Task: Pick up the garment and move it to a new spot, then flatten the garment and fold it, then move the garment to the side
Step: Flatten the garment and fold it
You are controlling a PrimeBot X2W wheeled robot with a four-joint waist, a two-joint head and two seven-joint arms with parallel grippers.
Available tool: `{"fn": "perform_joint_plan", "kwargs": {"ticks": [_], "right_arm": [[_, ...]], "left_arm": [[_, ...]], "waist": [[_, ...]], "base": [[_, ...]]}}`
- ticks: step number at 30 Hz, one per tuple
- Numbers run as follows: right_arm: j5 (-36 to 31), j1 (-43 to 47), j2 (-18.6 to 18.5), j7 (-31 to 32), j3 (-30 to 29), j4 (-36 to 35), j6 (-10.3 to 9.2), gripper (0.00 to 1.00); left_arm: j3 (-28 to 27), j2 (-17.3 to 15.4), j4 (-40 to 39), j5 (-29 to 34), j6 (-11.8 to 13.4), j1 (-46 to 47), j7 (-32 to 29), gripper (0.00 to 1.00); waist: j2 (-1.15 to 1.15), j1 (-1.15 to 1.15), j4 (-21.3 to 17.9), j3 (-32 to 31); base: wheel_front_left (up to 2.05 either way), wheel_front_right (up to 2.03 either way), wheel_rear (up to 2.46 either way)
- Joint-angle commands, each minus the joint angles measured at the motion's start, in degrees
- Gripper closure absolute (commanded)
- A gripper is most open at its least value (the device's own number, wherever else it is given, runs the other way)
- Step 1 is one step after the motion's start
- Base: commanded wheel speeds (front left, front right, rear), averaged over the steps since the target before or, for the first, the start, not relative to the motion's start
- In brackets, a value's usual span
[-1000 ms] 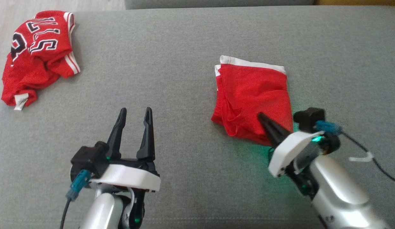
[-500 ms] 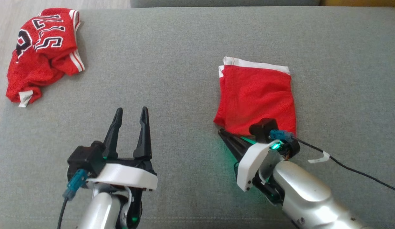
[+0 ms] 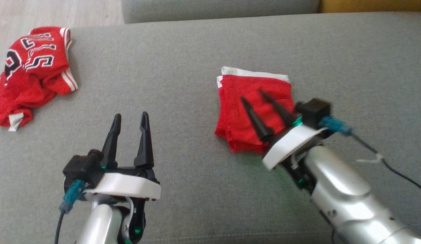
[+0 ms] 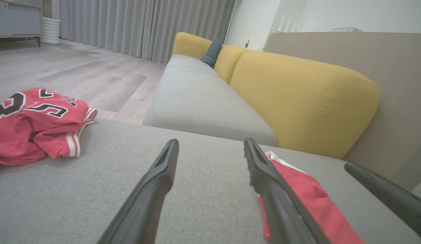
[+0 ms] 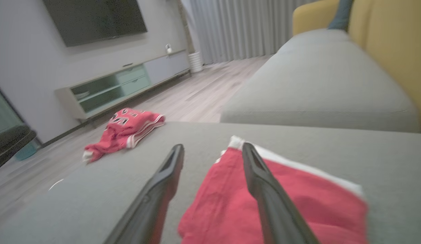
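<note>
The folded garment [image 3: 232,115] is lying on the grey cushion [image 3: 169,61], in its right half. It is showing as a compact red rectangle with a white band along the edge facing the cushion's far side. The right pincer [image 3: 251,94] is hanging over the part of the bundle nearest the cushion's near edge, its two fingers spread and nothing between them. Whether the tips are brushing the cloth I cannot tell. In the right wrist view one finger is lying across the red fabric while the other is pointing over bare cushion just beside it. The left pincer [image 3: 131,115] is hovering over the cushion's near left part, well apart from the garment, likewise released and carrying nothing. A second red jersey [image 3: 30,74] with black-and-white lettering is sitting crumpled at the cushion's far left corner.

By my reading the task is nearing its end: the garment is resting in tidy layers, so picking up, flattening and folding are looking done. What seems to be remaining is shifting the bundle toward the cushion's side, unless its present place is already counting as that. The layers at its near corner are looking slightly uneven, so a careless drag could undo the fold.
</note>
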State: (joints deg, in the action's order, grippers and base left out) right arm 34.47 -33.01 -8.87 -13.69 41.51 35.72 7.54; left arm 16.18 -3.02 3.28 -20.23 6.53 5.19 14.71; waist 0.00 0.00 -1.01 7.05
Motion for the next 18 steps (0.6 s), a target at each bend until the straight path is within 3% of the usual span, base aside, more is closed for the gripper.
{"fn": "perform_joint_plan", "kwargs": {"ticks": [1,12,18], "right_arm": [[-1.9,1.3,-0.1,-1.0,-3.9,-2.7,-0.05,0.0],[-15.9,12.7,3.2,-1.3,-25.0,-12.8,-0.05,0.0],[-22.2,20.3,5.4,-0.5,-33.7,-20.3,-0.05,0.0]], "left_arm": [[-2.0,-0.3,-1.9,0.9,-0.4,1.5,0.3,0.0],[-3.0,-0.3,-0.5,2.2,-0.5,-0.3,0.3,0.0],[-3.2,-0.2,-0.4,2.8,-0.3,-3.1,0.3,0.0]], "waist": [[0.0,0.0,-1.0,-1.1],[0.0,0.0,-2.5,-4.1],[0.0,0.0,-2.3,-5.0]], "base": [[0.0,0.0,0.0],[0.0,0.0,0.0],[0.0,0.0,0.0]]}}
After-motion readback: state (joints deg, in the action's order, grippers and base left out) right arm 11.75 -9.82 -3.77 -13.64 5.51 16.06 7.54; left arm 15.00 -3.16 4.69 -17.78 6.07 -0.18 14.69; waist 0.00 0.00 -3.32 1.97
